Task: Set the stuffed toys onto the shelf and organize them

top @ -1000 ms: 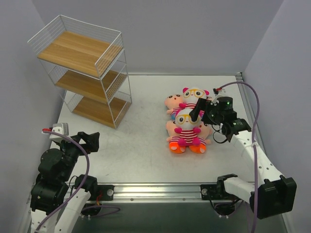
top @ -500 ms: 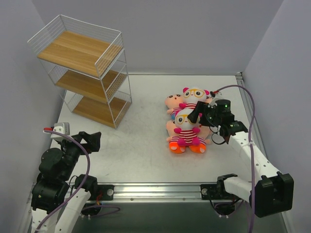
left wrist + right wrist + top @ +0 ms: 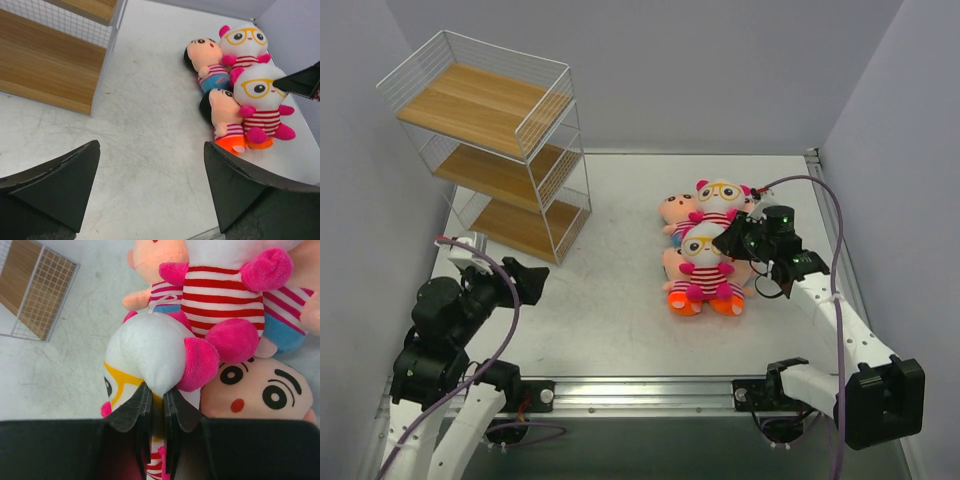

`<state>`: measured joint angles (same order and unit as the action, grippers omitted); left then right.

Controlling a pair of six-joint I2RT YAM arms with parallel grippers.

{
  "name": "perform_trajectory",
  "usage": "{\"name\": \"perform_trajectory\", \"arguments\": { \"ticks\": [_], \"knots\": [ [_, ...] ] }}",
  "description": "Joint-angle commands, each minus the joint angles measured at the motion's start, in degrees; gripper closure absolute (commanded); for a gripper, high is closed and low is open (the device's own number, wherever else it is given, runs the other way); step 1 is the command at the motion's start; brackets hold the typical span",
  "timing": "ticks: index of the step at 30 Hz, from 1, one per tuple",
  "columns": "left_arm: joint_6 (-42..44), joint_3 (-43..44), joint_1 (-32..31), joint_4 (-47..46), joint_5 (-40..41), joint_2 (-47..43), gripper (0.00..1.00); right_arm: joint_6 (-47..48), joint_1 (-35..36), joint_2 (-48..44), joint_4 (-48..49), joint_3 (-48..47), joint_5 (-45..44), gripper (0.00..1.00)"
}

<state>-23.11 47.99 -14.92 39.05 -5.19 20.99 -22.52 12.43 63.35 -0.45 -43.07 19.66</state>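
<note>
The right fingers [image 3: 131, 410] pinch only a thin fold on the head of the front white-headed toy [image 3: 150, 345], in the pile [image 3: 718, 200] by the right edge of the surface [image 3: 620, 320]; lifted toward the shelf [image 3: 485, 105] at the far-left corner, it may slip free; the left fingers [image 3: 60, 175] stand spread, empty

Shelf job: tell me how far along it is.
Done: nothing; the shelf shows bare boards. In hand: the right gripper has its jaws shut on the head of the near white-headed toy. Left: every toy lies in the pile on the table; the left gripper hangs open, holding nothing.
</note>
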Motion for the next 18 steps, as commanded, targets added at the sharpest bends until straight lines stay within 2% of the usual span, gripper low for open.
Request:
{"name": "perform_trajectory", "arguments": {
  "ticks": [1,2,6,13,17,18],
  "knots": [
    [-0.7,4.7,-0.1,-3.0,-6.7,6.2,0.06,0.3,0.2,-3.8,0.7,-1.2,0.2,0.96],
    [-1.1,5.4,-0.2,-3.0,-7.9,7.6,0.06,0.0,0.2,-4.3,0.7,-1.6,-0.3,1.00],
    [-3.1,8.4,-0.2,-3.0,-10.6,13.2,0.06,-1.2,0.8,-6.7,-0.6,-3.6,-0.8,1.00],
    [-6.2,14.8,-4.0,-2.4,-9.1,20.9,0.06,-5.5,3.0,-10.0,2.6,-7.7,-5.8,1.00],
    [-8.3,17.4,-13.8,-4.5,-2.1,24.3,0.05,-8.6,7.3,-10.8,6.1,-8.6,-12.2,1.00],
    [-8.7,18.4,-16.3,-4.9,1.8,25.2,0.05,-9.4,8.4,-10.6,6.7,-8.7,-13.2,1.00]
  ]
}}
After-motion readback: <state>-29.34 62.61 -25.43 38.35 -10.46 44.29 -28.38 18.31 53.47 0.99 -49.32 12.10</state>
